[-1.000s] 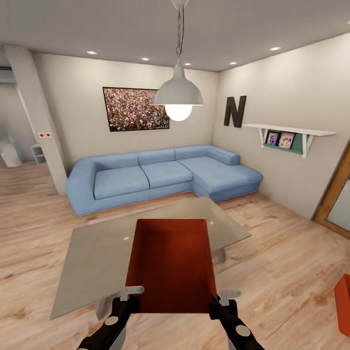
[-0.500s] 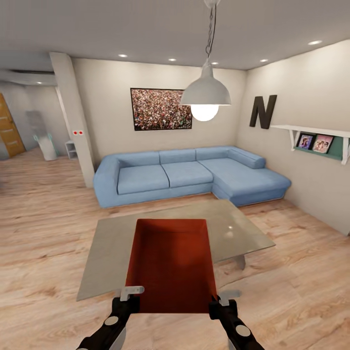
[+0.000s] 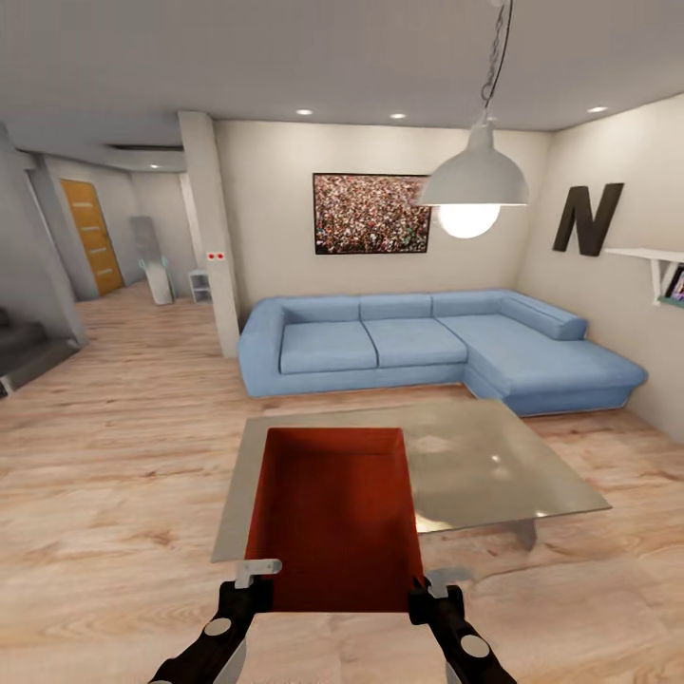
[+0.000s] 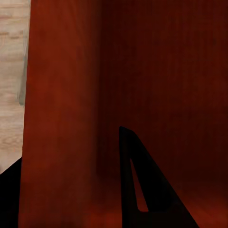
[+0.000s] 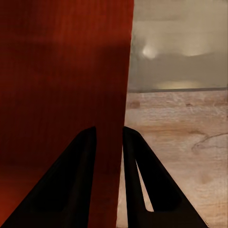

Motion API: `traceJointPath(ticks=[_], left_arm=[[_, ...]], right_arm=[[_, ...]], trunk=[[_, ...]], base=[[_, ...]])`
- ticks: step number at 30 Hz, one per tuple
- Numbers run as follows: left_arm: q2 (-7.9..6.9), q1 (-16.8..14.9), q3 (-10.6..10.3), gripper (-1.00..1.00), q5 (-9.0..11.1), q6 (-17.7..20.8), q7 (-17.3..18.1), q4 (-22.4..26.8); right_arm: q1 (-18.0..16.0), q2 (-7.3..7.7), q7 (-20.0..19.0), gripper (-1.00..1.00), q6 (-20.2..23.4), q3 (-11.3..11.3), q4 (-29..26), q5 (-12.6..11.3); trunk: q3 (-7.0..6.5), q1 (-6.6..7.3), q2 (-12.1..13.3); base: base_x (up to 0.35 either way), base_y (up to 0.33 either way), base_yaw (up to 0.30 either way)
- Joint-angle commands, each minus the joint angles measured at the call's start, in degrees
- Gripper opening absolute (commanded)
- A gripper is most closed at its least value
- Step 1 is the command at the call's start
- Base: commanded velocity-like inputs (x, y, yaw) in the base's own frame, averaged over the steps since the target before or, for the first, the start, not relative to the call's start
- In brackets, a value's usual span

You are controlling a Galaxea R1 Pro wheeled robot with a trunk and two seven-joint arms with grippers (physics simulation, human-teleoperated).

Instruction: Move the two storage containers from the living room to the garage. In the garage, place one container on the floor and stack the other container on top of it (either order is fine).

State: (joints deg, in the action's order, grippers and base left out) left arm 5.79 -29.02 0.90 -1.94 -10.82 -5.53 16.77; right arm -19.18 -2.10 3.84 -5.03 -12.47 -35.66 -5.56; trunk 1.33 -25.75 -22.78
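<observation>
While held up in front of the trunk, one orange-red container [image 3: 334,518] seen, open top facing the head camera, gripped at its near corners by two claws. Left claw [image 3: 249,581] clamped on near-left wall; right claw [image 3: 429,587] clamped on near-right wall. Container hangs over the near edge of one low glass coffee table, light wood plank floor [image 3: 114,475] all around. Beyond that: one blue corner sofa [image 3: 418,347], one framed picture [image 3: 372,213], one hanging lamp [image 3: 473,180], one letter N [image 3: 589,218] on the wall, one orange door [image 3: 92,236] down the hall at left.

Left wrist view adds the container's inner corner, one dark finger [image 4: 142,185] inside the wall, the other outside at the frame edge. Right wrist view adds the thin wall [image 5: 121,109] pinched edge-on between two dark fingers [image 5: 142,175], with table edge and plank floor past it.
</observation>
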Motion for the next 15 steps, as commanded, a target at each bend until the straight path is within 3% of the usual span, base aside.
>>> traceJointPath(ticks=[1, 15], left_arm=[[-0.25, -0.07, 0.24, -1.00, 0.09, -0.26, -2.29, -0.25], [-0.30, -0.07, 0.24, -1.00, 0.09, -0.26, -2.16, -0.25]], right_arm=[[-0.07, 0.08, -0.76, -1.00, -2.79, -0.89, -0.12, -0.32], [-0.07, 0.06, -0.76, -1.00, -2.78, -0.89, -0.12, -0.41]], trunk=[[0.13, -0.03, -0.14], [0.13, -0.03, -0.14]], base=[[0.000, 0.279, 0.300], [0.000, 0.280, 0.300]])
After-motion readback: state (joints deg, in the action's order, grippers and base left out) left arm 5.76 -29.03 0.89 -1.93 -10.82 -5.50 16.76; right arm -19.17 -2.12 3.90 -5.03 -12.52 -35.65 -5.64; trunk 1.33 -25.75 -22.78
